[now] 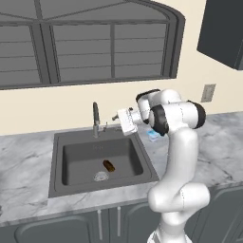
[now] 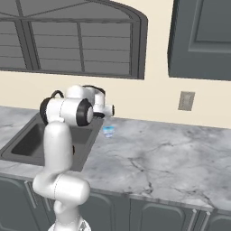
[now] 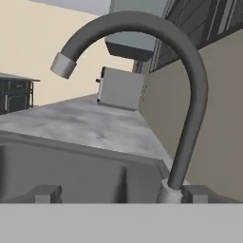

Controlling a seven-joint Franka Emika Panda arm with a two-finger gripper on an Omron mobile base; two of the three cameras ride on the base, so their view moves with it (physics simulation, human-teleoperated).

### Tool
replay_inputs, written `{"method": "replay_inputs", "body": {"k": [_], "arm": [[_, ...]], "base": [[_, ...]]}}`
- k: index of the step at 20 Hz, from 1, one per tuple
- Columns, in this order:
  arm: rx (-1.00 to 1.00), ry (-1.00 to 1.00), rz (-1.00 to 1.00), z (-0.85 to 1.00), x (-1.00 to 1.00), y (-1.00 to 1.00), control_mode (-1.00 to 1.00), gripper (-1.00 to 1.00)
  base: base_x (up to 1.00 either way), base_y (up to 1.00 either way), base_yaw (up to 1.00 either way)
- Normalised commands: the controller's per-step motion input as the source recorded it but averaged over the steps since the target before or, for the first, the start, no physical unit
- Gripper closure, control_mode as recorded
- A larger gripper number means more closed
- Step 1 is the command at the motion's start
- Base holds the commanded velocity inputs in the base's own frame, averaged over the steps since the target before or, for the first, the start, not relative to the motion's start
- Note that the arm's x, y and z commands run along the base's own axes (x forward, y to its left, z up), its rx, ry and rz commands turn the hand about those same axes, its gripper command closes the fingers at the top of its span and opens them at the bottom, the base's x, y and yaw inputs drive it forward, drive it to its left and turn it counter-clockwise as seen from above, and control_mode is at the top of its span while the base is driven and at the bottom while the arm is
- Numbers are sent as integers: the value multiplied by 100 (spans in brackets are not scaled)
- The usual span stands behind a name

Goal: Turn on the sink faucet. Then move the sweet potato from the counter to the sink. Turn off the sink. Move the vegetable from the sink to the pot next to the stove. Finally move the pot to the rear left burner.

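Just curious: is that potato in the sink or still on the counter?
In the sink: the sweet potato lies on the basin floor.

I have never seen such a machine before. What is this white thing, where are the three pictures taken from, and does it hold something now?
The white thing is a robot arm in a simulated kitchen. Two pictures come from cameras behind it, one to its left and one to its right. The third comes from a camera on its hand, looking closely at the curved faucet.

Its gripper is open, near the faucet, and holds nothing.

In the dark sink lies a brown sweet potato, near the drain. On the marble counter, beside the sink, lies a small blue thing, too small to name. Past the faucet, the hand view shows a toaster.
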Motion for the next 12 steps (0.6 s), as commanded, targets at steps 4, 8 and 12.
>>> {"method": "replay_inputs", "body": {"k": [4, 8, 12], "arm": [[-1, -11, -4, 45, -81, 0, -100, -100], [-4, -5, -6, 52, -67, 0, -100, -100], [-7, 0, -10, 55, -52, -1, -100, -100]], "base": [[0, 0, 0], [0, 0, 0], [0, 0, 0]]}}
